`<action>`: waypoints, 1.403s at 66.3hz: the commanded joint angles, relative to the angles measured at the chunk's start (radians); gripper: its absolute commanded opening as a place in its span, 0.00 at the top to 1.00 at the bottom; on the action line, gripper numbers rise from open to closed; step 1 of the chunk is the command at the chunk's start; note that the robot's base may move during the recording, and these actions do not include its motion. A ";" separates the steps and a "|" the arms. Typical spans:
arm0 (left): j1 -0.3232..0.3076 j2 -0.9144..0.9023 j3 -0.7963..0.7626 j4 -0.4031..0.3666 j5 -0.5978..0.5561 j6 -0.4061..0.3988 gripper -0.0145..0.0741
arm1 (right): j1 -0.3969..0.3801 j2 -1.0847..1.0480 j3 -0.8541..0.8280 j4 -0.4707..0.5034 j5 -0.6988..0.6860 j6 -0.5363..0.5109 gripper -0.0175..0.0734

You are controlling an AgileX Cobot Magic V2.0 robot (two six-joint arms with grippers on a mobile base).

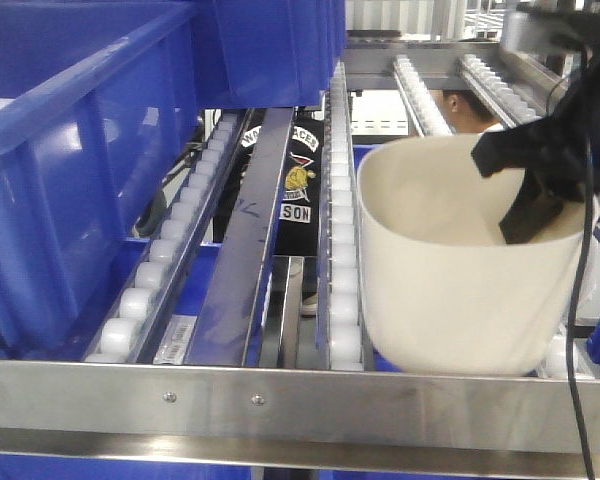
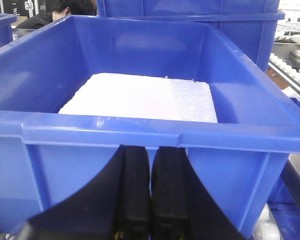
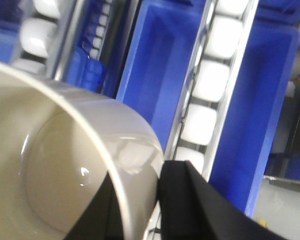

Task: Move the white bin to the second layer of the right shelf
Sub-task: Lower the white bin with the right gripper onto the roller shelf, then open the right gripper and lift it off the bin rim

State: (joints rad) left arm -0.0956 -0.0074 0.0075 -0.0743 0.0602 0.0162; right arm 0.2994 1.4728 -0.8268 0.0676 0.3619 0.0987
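The white bin [image 1: 450,270] is tilted over the right lanes of the roller shelf level, just behind the steel front rail [image 1: 300,400]; whether its base rests on the rollers [image 1: 342,250] is hidden by the rail. My right gripper [image 1: 512,195] is shut on the bin's right rim. In the right wrist view the bin wall [image 3: 135,165] sits between the two black fingers of that gripper [image 3: 140,202], one inside and one outside. My left gripper [image 2: 150,170] is shut on nothing, facing a blue crate's front wall [image 2: 80,165].
A large blue crate [image 1: 70,170] fills the shelf's left lane, with another behind it [image 1: 270,50]. The crate before the left gripper holds a white foam slab [image 2: 140,97]. Blue crates [image 3: 162,65] lie beneath the roller lanes [image 3: 205,80]. A person [image 1: 470,108] is behind the rack.
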 commanded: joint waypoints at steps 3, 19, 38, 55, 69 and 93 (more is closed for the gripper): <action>-0.006 -0.003 0.037 -0.009 -0.088 -0.010 0.74 | -0.001 -0.011 -0.027 -0.015 -0.064 -0.003 0.75; -0.006 -0.003 0.037 -0.009 -0.088 -0.010 0.74 | -0.001 0.003 -0.027 -0.023 -0.062 -0.003 0.75; -0.006 -0.003 0.037 -0.009 -0.088 -0.010 0.74 | -0.001 0.016 -0.027 -0.037 -0.052 -0.003 0.74; -0.006 -0.003 0.037 -0.009 -0.088 -0.010 0.74 | -0.001 0.018 -0.027 -0.041 -0.083 -0.003 0.40; -0.006 -0.003 0.037 -0.009 -0.088 -0.010 0.74 | -0.001 0.007 -0.027 -0.041 -0.101 -0.003 0.33; -0.006 -0.003 0.037 -0.009 -0.088 -0.010 0.74 | -0.001 -0.064 -0.027 -0.055 -0.106 -0.003 0.33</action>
State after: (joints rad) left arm -0.0956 -0.0074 0.0075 -0.0743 0.0602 0.0162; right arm 0.2994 1.4673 -0.8286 0.0318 0.3117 0.0987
